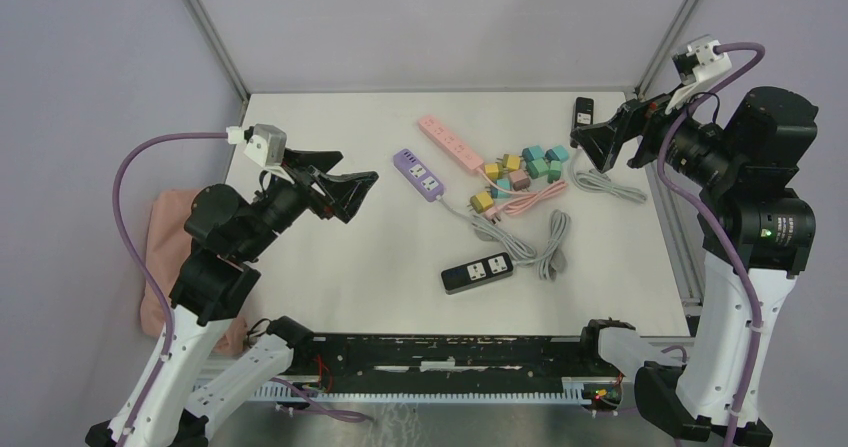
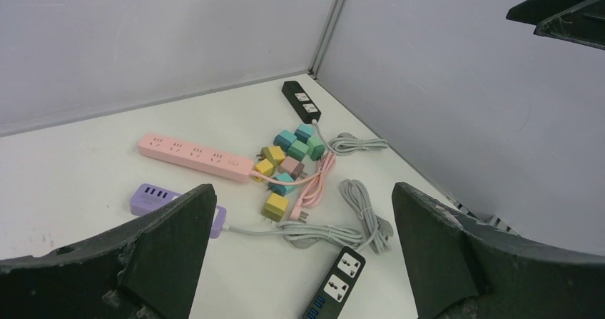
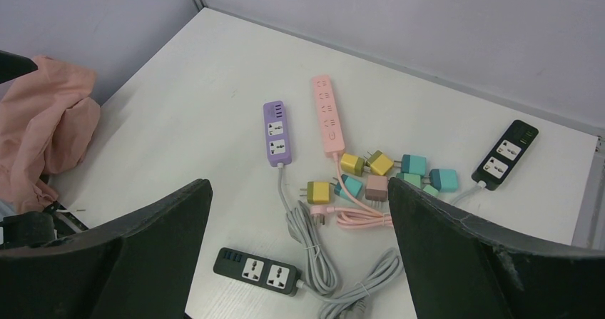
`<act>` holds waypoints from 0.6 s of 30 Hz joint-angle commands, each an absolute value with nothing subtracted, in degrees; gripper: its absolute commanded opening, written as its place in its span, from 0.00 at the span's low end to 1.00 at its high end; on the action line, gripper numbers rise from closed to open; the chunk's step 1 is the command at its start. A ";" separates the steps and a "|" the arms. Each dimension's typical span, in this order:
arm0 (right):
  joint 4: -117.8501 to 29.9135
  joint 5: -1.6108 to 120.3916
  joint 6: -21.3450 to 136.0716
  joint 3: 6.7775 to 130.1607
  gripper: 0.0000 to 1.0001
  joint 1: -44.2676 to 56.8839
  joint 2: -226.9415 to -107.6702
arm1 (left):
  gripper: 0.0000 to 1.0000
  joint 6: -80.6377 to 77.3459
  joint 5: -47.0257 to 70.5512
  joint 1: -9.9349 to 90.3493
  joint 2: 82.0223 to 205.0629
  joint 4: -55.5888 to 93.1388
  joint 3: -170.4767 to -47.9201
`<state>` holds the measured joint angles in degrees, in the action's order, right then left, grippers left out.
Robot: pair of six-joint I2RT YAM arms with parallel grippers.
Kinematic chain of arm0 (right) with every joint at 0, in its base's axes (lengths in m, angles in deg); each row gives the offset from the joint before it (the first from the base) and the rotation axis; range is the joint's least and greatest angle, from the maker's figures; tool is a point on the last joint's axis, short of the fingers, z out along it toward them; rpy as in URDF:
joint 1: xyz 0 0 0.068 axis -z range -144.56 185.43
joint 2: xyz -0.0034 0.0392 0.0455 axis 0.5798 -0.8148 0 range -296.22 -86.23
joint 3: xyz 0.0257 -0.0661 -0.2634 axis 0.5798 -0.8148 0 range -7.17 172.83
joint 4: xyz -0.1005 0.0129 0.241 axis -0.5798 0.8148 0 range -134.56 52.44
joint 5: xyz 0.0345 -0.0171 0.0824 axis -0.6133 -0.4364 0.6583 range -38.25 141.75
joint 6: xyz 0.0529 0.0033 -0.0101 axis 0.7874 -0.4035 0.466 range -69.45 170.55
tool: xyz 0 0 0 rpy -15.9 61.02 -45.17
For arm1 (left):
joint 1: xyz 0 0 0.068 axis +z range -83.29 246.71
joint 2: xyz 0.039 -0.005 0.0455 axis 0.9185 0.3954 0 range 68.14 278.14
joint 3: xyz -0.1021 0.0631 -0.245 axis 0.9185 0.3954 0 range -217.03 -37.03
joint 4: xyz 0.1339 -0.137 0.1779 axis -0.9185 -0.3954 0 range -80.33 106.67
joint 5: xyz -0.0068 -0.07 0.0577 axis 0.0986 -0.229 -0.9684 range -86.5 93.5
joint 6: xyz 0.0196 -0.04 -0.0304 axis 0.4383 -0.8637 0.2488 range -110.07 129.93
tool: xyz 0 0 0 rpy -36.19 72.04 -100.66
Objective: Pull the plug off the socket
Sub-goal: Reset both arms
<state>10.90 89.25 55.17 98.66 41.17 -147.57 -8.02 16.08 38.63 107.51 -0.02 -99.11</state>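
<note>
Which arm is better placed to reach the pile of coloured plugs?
Probably right: the right end effector, open, hangs close to the coloured plugs, while the left end effector sits farther off, beyond the purple strip.

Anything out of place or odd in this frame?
A crumpled pink cloth sits bunched beside the white table, off its left edge. The small coloured plug cubes lie loose in a heap; none looks plugged in.

left hand (image 1: 352, 183) open, above table (image 1: 330, 267) | right hand (image 1: 588, 149) open, far right | coloured plugs (image 1: 527, 166) clustered beside pink strip (image 1: 452, 144)
</note>
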 commanded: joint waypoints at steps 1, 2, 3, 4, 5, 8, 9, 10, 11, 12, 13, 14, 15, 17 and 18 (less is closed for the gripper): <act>10.81 89.35 54.75 99.21 1.00 41.38 -146.95 | 0.99 -6.98 17.21 38.90 107.09 0.91 -100.10; 10.81 89.29 54.74 99.21 1.00 41.38 -146.91 | 0.99 -6.95 17.21 38.89 107.10 0.94 -100.05; 10.81 89.28 54.73 99.23 1.00 41.39 -146.91 | 0.99 -6.94 17.12 38.86 107.09 0.94 -100.05; 10.81 89.28 54.72 99.23 1.00 41.41 -146.95 | 0.99 -6.94 17.22 38.85 107.14 0.94 -100.05; 10.81 89.20 54.72 99.25 1.00 41.39 -146.96 | 0.99 -6.93 17.21 38.87 107.16 0.93 -100.05; 10.81 89.19 54.67 99.34 1.00 41.39 -146.96 | 0.99 -6.89 17.21 38.89 107.16 0.88 -100.05; 10.81 89.19 54.68 99.37 1.00 41.38 -146.94 | 0.99 -6.91 17.17 38.87 107.17 0.92 -100.05; 10.82 89.19 54.68 99.43 1.00 41.37 -146.95 | 0.99 -6.94 17.18 38.87 107.10 0.86 -100.05; 10.89 89.19 54.58 99.50 1.00 41.38 -146.90 | 0.99 -6.89 17.14 38.90 107.11 0.83 -100.05; 10.94 89.19 54.52 99.53 1.00 41.36 -146.91 | 0.99 -6.87 17.14 38.89 107.08 0.85 -100.05; 10.96 89.11 54.44 99.53 1.00 41.38 -146.95 | 0.99 -6.86 17.13 38.89 107.15 0.85 -100.05; 10.98 89.10 54.35 99.53 1.00 41.41 -146.96 | 0.99 -6.85 17.12 38.90 107.12 0.81 -100.05; 10.98 89.06 54.40 99.47 1.00 41.37 -146.91 | 0.99 -6.90 17.12 38.87 107.09 0.85 -100.05; 10.98 88.86 54.29 99.34 1.00 41.35 -146.83 | 0.99 -6.88 17.10 38.92 107.14 0.84 -100.05; 10.98 88.72 54.26 99.40 1.00 41.40 -146.87 | 0.99 -6.90 17.12 38.93 107.20 0.85 -100.05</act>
